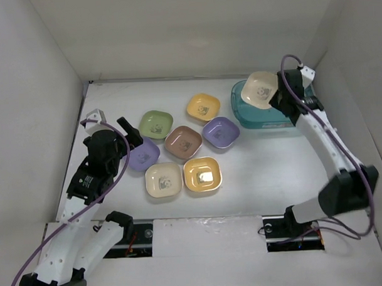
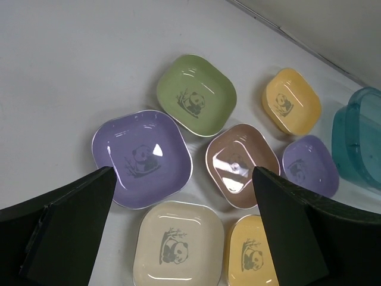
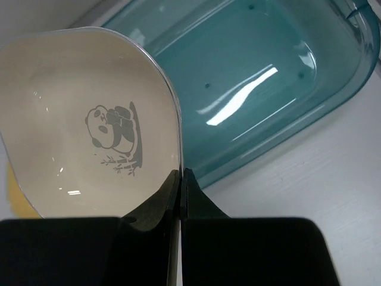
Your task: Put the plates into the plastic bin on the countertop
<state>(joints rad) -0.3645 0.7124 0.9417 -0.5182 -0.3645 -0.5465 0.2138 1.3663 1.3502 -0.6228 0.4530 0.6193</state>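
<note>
A cream plate [image 1: 259,89] is held up over the plastic bin [image 1: 240,111], and seven more plates [image 1: 183,141] lie on the white countertop [image 1: 273,171].
Closest to me, well left of the bin, the left gripper [image 1: 132,137] hangs over a purple plate [image 1: 143,156], its jaws wide apart and holding nothing. The other plates lie flat and close together between that one and the bin. Farther back, the right gripper [image 1: 274,97] pinches the cream plate by its rim, jaws closed tight on it. The plate tilts above the bin's left end.
</note>
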